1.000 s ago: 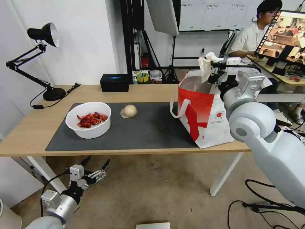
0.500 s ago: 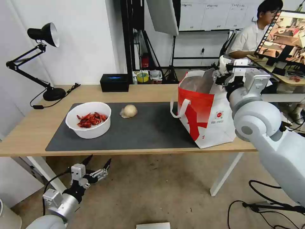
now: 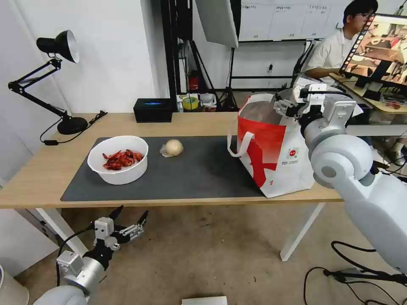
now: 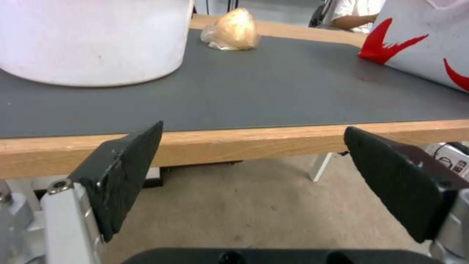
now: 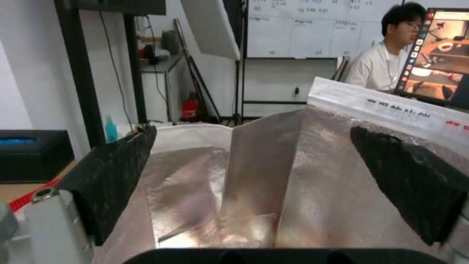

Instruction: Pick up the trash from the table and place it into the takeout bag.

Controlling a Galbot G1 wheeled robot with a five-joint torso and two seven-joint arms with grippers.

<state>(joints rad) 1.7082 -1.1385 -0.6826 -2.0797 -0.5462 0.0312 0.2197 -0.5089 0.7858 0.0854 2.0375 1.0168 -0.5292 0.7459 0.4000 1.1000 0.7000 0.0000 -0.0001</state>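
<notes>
On the dark mat [image 3: 199,171] of the table [image 3: 199,120] stand a white bowl [image 3: 118,160] of red shells and a round beige bun [image 3: 173,147]. The takeout bag [image 3: 271,148], white with a red panel, stands upright at the table's right end. My right gripper [image 3: 285,101] hovers over its mouth, open and holding nothing. The right wrist view looks between its fingers [image 5: 112,172] down onto the silver foil lining [image 5: 254,176]. My left gripper [image 3: 131,212] is open just in front of the table's front edge. The left wrist view takes in the bowl [image 4: 93,36], bun [image 4: 234,29] and bag [image 4: 430,47].
A black tissue box [image 3: 152,109] sits at the table's back edge, and a black desk lamp [image 3: 59,46] stands at the back left. A desk with a monitor [image 3: 377,42] is behind the bag. Cables lie on the floor at the right.
One second ago my right gripper held a crumpled white tissue above the bag. The tissue is gone from it and the gripper now stands open over the bag's mouth. The left arm has barely moved.
</notes>
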